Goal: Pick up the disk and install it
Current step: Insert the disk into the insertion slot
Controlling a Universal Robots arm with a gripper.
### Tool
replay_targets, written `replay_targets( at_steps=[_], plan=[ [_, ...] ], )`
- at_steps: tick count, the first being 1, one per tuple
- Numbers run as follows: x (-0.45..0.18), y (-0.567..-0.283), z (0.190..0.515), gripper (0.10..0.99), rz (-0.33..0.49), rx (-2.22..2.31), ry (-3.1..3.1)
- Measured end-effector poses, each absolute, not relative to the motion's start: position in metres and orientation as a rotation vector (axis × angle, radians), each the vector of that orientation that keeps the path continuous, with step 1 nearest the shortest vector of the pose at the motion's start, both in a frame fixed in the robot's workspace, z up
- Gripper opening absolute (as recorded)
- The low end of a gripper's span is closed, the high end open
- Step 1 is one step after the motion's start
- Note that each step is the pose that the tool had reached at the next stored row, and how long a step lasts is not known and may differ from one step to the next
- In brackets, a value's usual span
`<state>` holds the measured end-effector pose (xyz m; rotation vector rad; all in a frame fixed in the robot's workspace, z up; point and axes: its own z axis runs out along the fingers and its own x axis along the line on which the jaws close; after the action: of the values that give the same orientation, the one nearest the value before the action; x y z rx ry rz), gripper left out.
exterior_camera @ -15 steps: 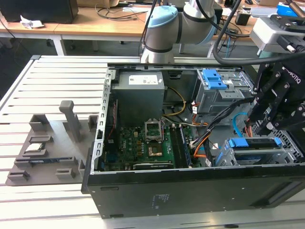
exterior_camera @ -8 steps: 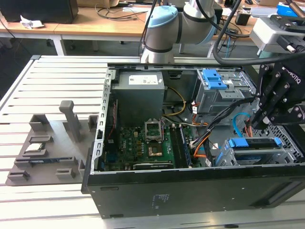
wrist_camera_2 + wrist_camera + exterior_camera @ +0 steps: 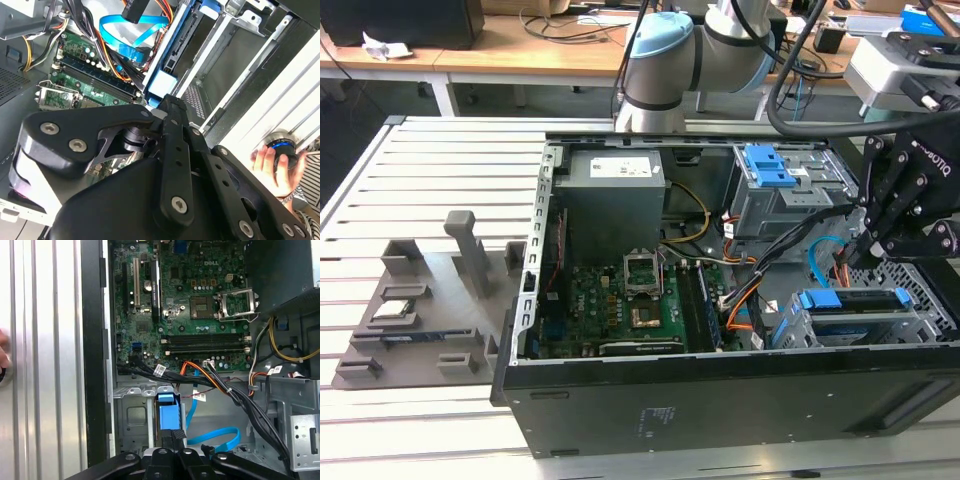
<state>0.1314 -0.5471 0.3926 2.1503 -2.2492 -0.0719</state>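
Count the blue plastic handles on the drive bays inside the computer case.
2. One blue handle tops the upper bay near the case's back wall in the exterior view. The other fronts the lower bay just below the gripper. Cables may hide more.

Exterior view: looking down at an angle, from well back, into the open black computer case (image 3: 720, 400) on the slatted table.
First wrist view: riding close above my black gripper (image 3: 172, 452), facing the green motherboard (image 3: 200, 300).
Second wrist view: peering past my linkage, very near.
Shared: both wrist views are showing the motherboard (image 3: 80, 80) and the blue ribbon cable (image 3: 125, 35).
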Motion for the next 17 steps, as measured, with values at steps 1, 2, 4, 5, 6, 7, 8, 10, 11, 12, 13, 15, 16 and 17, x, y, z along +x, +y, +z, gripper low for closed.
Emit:
replay_targets(
  at_steps=[1, 2, 4, 5, 6, 7, 8, 10, 11, 12, 13, 15, 16, 17],
  plan=[
    [0.131, -0.547, 0.393, 0.106, -0.072, 2.15, -2.249],
    [0.131, -0.547, 0.392, 0.106, -0.072, 2.15, -2.249],
    [0.131, -0.547, 0.392, 0.106, -0.072, 2.15, -2.249],
    [0.131, -0.547, 0.392, 0.106, -0.072, 2.15, -2.249],
    [0.131, -0.547, 0.392, 0.106, -0.072, 2.15, -2.249],
    [0.131, -0.547, 0.392, 0.106, -0.072, 2.15, -2.249],
    [0.131, -0.547, 0.392, 0.106, -0.072, 2.15, -2.249],
    [0.133, -0.547, 0.392, 0.106, -0.072, 2.15, -2.249],
    [0.134, -0.546, 0.392, 0.106, -0.071, 2.15, -2.249],
    [0.136, -0.545, 0.392, 0.106, -0.07, 2.149, -2.248],
    [0.137, -0.544, 0.392, 0.106, -0.068, 2.149, -2.248],
    [0.139, -0.541, 0.391, 0.106, -0.063, 2.145, -2.245],
    [0.141, -0.54, 0.391, 0.106, -0.061, 2.144, -2.244],
    [0.143, -0.539, 0.391, 0.106, -0.059, 2.143, -2.243]
  ],
)
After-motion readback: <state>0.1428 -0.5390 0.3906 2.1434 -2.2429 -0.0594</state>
